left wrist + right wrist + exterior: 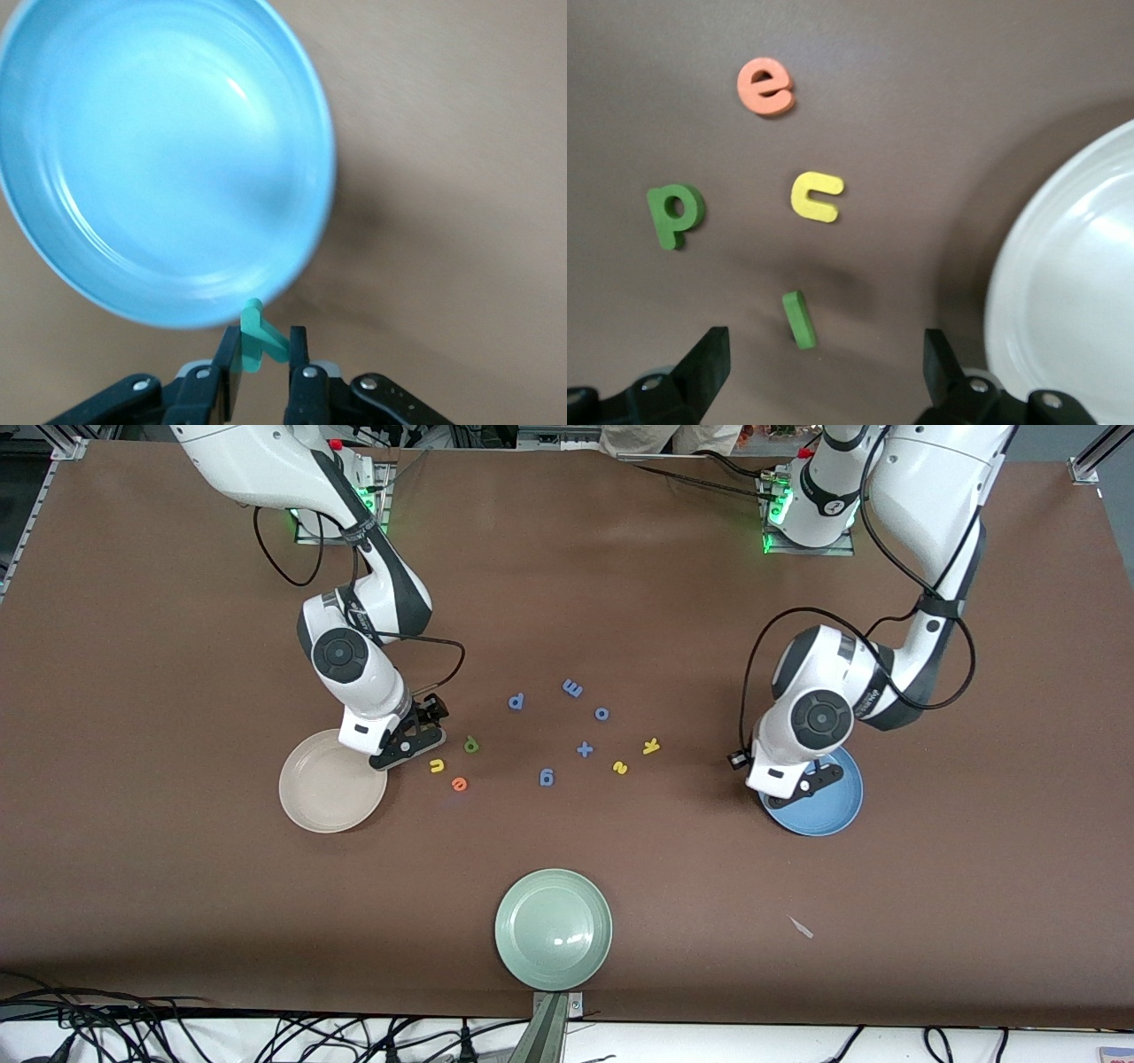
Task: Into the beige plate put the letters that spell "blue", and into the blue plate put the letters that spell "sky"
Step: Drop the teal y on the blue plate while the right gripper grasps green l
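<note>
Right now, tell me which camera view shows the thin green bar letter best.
The right wrist view: the thin green bar letter lies in plain sight on the table between the open right hand's fingers. The front view hides it under that hand; the left wrist view misses it.

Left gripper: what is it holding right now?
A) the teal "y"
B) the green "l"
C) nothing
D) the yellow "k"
A: the left gripper is shut on the teal "y", just at the rim of the blue plate.
</note>
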